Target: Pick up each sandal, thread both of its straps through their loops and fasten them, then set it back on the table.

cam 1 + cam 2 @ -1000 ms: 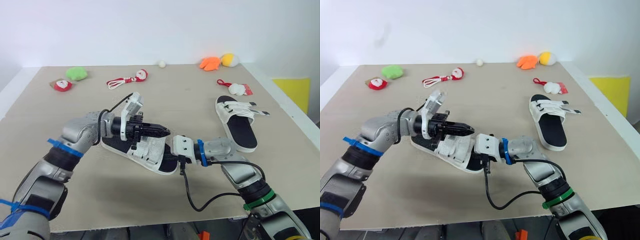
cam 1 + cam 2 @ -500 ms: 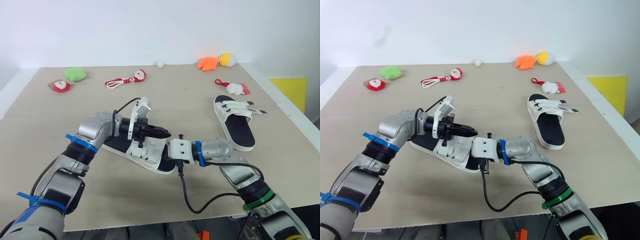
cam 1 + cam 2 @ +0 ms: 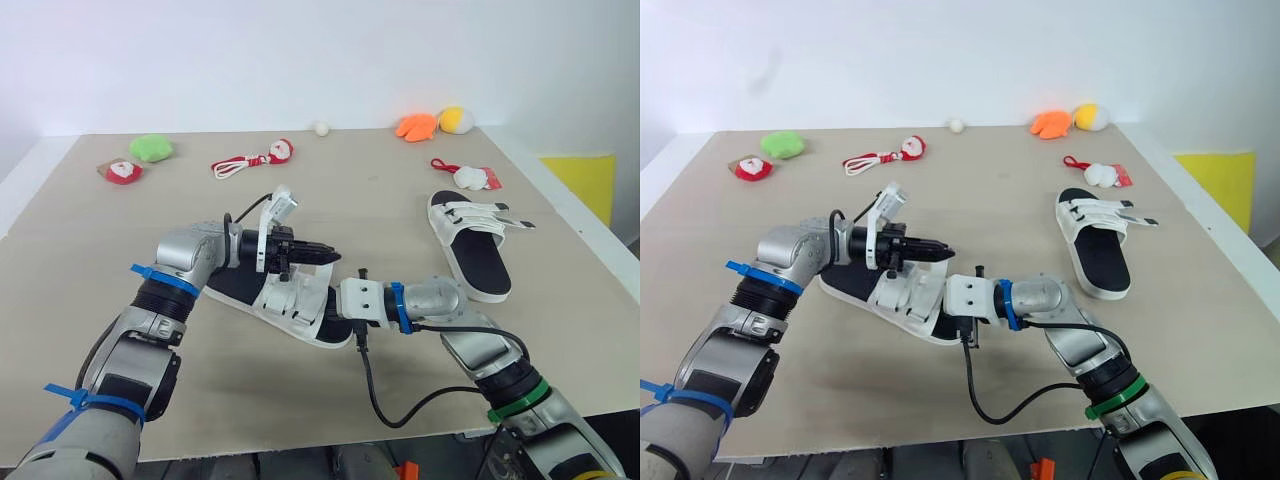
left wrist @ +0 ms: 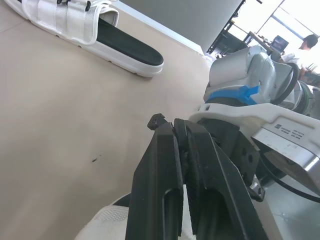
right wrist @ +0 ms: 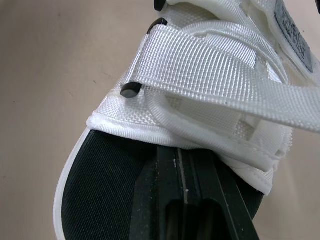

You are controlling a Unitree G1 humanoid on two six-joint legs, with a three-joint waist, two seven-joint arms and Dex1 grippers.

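A white sandal with a black footbed (image 3: pixel 290 300) lies in the middle of the table, its straps (image 5: pixel 220 75) loosely crossed over the upper. My left gripper (image 3: pixel 322 250) hovers just above those straps, pointing right, fingers (image 4: pixel 165 150) pressed together with nothing seen between them. My right gripper (image 5: pixel 182 150) is shut and pushed into the sandal's open end, lying on the black footbed with its tips tucked under the edge of the white upper. A second sandal (image 3: pixel 475 245) lies flat at the right of the table with its straps across the upper.
Small plush toys line the far edge: a green one (image 3: pixel 152 148), two red-and-white ones (image 3: pixel 124 171) (image 3: pixel 255 158), a white ball (image 3: pixel 322 128), an orange one (image 3: pixel 420 126) and a yellow one (image 3: pixel 457 120). Another red-and-white toy (image 3: pixel 470 177) lies behind the second sandal. A black cable (image 3: pixel 400 400) loops from my right wrist.
My left gripper has come down slightly over the sandal's straps and its wrist has turned. My right gripper has stayed in the sandal's open end. The head view shifted a little.
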